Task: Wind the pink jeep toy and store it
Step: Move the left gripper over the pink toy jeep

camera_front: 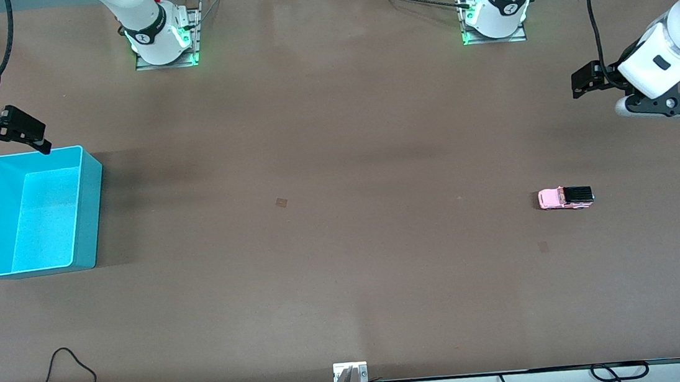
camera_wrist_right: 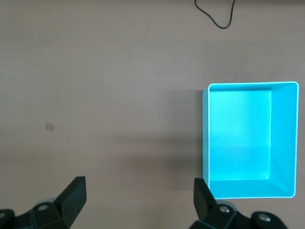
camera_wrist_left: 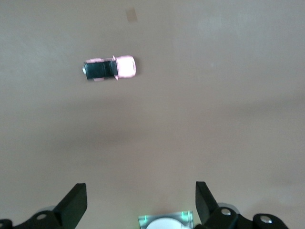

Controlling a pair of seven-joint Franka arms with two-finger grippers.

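The pink jeep toy (camera_front: 566,198) sits on the worktop below and ahead of the spread, empty left pincer (camera_front: 582,81), its long axis crosswise to the reach, while the right pincer (camera_front: 29,135), also spread, waits beside the cyan bin (camera_front: 83,209), far from the toy

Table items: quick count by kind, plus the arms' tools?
Pink jeep toy: 1, on the table toward the left arm's end
Cyan bin: 1, toward the right arm's end
Tools: 2, left tool and right tool, both open, holding nothing
Total: 4
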